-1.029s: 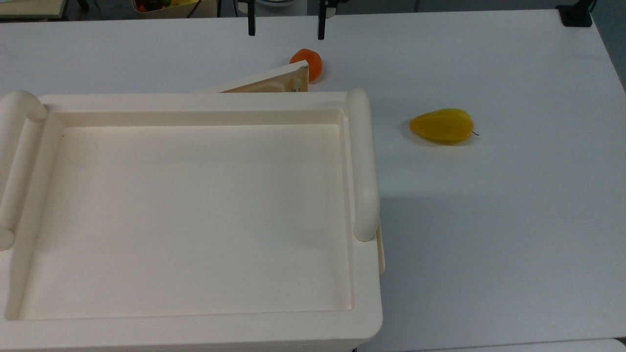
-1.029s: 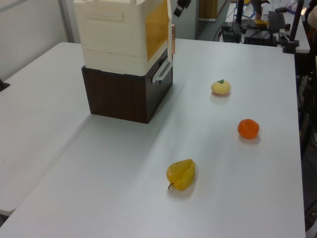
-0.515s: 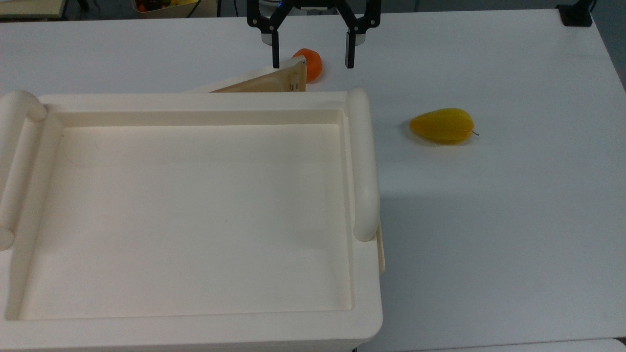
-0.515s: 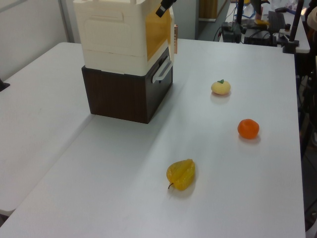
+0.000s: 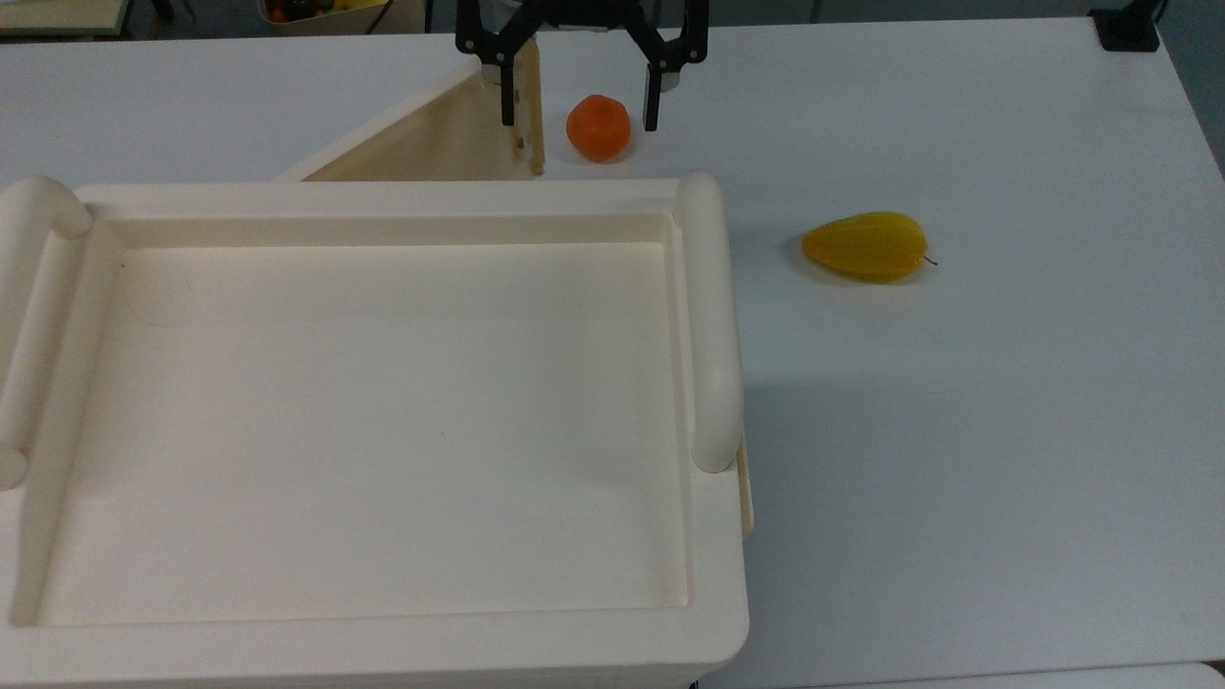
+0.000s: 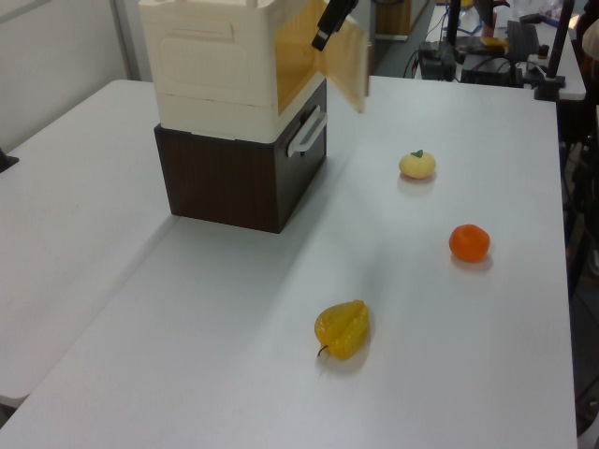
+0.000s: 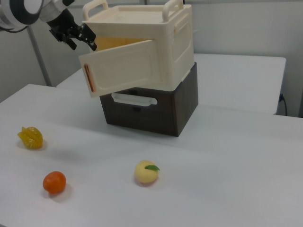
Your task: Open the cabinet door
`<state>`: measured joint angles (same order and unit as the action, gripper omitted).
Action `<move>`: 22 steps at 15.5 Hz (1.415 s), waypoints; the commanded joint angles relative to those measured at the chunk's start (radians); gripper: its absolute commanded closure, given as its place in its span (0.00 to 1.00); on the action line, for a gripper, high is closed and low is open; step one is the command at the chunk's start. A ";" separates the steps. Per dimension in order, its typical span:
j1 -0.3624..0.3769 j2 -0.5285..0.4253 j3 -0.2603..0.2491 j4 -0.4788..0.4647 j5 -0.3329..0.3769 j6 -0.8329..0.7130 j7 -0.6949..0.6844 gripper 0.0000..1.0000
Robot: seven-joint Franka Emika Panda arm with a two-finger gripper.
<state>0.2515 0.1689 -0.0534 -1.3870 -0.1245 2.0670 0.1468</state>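
Gripper (image 5: 581, 113): fingers spread wide, holding nothing; one finger at the free edge of the cabinet door (image 5: 450, 139), arm (image 7: 28, 12) reaching in above it.
Cabinet door: swung partly out from the cabinet (image 7: 156, 47), hinged at the right view's right.
Table (image 5: 1005, 383): white; orange (image 5: 598, 127) beside the door, yellow fruit (image 5: 866, 247) well apart.

I see the cabinet (image 7: 165, 42) and its door (image 7: 124, 72) as smooth cream plastic with a soft sheen. The base (image 7: 156, 106) under it looks like dark brown wood grain, matt. The table (image 5: 1005, 383) is a plain matt white surface. The orange (image 5: 598, 127) and the yellow fruit (image 5: 866, 247) look slightly glossy to me. The gripper (image 5: 579, 91) is matt black.
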 commanded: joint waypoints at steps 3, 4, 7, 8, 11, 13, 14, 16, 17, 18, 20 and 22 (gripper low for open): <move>0.002 -0.058 -0.013 -0.010 0.016 -0.175 -0.010 0.01; -0.006 -0.060 -0.011 -0.010 0.016 -0.214 -0.018 0.01; -0.031 -0.075 -0.011 -0.012 0.019 -0.330 -0.036 0.00; -0.043 -0.081 -0.011 -0.017 0.020 -0.362 -0.036 0.00; -0.057 -0.092 -0.009 -0.062 0.022 -0.429 -0.041 0.00; -0.067 -0.107 -0.008 -0.117 0.031 -0.429 -0.042 0.00; -0.070 -0.115 -0.008 -0.145 0.039 -0.429 -0.044 0.00; -0.071 -0.129 -0.008 -0.194 0.043 -0.424 -0.044 0.00; -0.072 -0.137 -0.008 -0.219 0.043 -0.418 -0.044 0.00; -0.078 -0.143 -0.008 -0.239 0.043 -0.415 -0.044 0.00; -0.083 -0.146 -0.009 -0.263 0.043 -0.415 -0.044 0.00; -0.084 -0.149 -0.009 -0.264 0.043 -0.421 -0.029 0.00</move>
<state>0.1720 0.0733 -0.0592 -1.5886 -0.1002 1.6410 0.1252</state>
